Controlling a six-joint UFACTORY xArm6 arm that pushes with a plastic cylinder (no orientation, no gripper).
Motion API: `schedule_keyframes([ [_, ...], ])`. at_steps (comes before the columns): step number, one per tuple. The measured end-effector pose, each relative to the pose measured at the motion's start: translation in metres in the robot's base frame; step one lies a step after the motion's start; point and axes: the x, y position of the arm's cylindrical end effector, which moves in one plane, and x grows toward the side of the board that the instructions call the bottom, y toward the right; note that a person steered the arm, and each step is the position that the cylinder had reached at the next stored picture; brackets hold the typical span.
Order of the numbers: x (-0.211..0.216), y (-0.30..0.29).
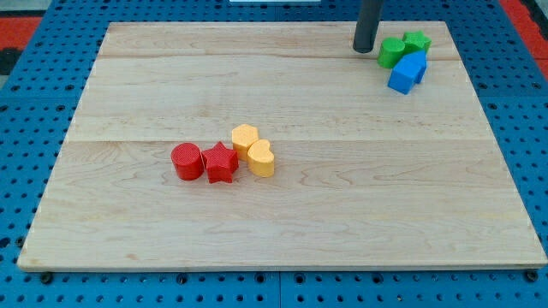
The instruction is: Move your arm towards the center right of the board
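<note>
My tip [364, 49] rests on the wooden board [282, 214] near the view's top right, just left of a cluster of blocks. That cluster holds a green cylinder [391, 53], a green star [417, 41] and a blue block [408, 73]. Near the board's middle, left of centre, sit a red cylinder [186, 161], a red star [221, 162], a yellow hexagon [245, 138] and a yellow heart [261, 158], all touching or nearly so.
The board lies on a blue pegboard surface [26, 128] that surrounds it. A red area [522, 13] shows at the view's top right corner.
</note>
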Motion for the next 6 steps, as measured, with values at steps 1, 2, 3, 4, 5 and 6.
schedule_keyframes([
  [1,0.000,0.000],
  [2,0.000,0.000],
  [3,0.000,-0.010],
  [4,0.045,-0.046],
  [5,0.128,-0.048],
  [6,0.174,0.017],
])
